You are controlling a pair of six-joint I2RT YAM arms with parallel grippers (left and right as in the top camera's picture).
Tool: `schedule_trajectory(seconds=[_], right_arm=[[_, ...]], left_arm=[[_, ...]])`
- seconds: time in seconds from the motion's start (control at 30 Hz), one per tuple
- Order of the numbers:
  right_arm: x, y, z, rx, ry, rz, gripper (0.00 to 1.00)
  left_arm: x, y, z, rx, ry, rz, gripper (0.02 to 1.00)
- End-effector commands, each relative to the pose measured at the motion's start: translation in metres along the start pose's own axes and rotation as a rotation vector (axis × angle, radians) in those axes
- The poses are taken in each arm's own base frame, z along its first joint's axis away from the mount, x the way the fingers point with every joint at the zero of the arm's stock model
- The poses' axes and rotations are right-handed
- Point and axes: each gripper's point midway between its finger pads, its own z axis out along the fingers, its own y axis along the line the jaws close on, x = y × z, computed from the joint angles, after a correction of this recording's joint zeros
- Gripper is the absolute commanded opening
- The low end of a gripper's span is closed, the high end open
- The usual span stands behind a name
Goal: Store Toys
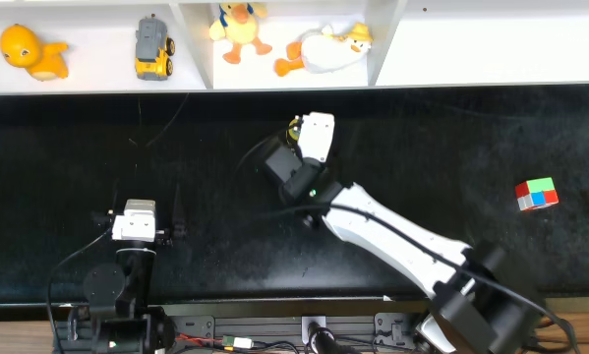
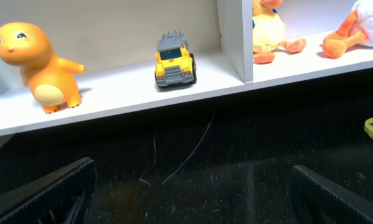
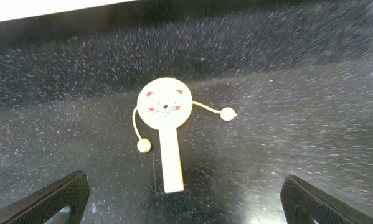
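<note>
The toy is a wooden rattle drum (image 3: 167,135): a round, pale head painted with a cat face (pink ears, small eyes, whiskers) on a flat, straight handle. A thin cord leaves each side of the head and ends in a small bead (image 3: 226,114). One bead lies out to the side and the other hangs down beside the handle.

The drum lies flat on the black table (image 1: 451,138), directly ahead of the right gripper (image 3: 185,200). Its handle points back toward the gap between the fingers and its head lies farther out. The right gripper is spread wide and grips nothing; both fingers are well apart from the drum.

Beyond that gripper runs a white shelf (image 1: 471,59) split by upright dividers. The compartment ahead and to the left of the gripper holds a yellow duck plush (image 1: 240,29) and a white duck plush (image 1: 325,49) lying on its side, orange feet toward the yellow one.

The next compartment over faces the left gripper (image 2: 192,186). It holds an orange dinosaur figure (image 2: 40,65) standing upright and a yellow toy truck (image 2: 174,60) near the divider. The left gripper is held well above the table short of the shelf, released, with nothing between its fingers.

A multicoloured cube (image 1: 536,194) lies on the table well off to the right gripper's right.
</note>
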Motion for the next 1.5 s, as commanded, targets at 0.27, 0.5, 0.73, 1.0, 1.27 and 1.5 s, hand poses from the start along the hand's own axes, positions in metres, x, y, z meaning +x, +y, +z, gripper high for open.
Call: schedule_trajectory(seconds=[0.27, 0.5, 0.73, 1.0, 1.27, 1.5], right_arm=[[0.016, 0.022, 0.029, -0.057, 0.14, -0.068, 0.993], [0.037, 0.023, 0.042, -0.071, 0.229, -0.099, 0.996], [0.044, 0.014, 0.044, -0.037, 0.258, -0.118, 0.996], [0.045, 0.007, 0.044, -0.015, 0.268, -0.141, 0.998], [0.041, 0.003, 0.046, 0.007, 0.242, -0.151, 1.0], [0.033, 0.008, 0.048, -0.008, 0.205, -0.186, 0.998]], left_arm=[[0.001, 0.0, 0.0, -0.005, -0.004, -0.011, 0.998], [0.001, 0.0, 0.0, -0.005, -0.004, -0.011, 0.998], [0.001, 0.0, 0.0, -0.005, -0.004, -0.011, 0.998], [0.001, 0.0, 0.0, -0.005, -0.004, -0.011, 0.996], [0.001, 0.0, 0.0, -0.005, -0.004, -0.011, 0.998], [0.001, 0.0, 0.0, -0.005, -0.004, -0.011, 0.998]])
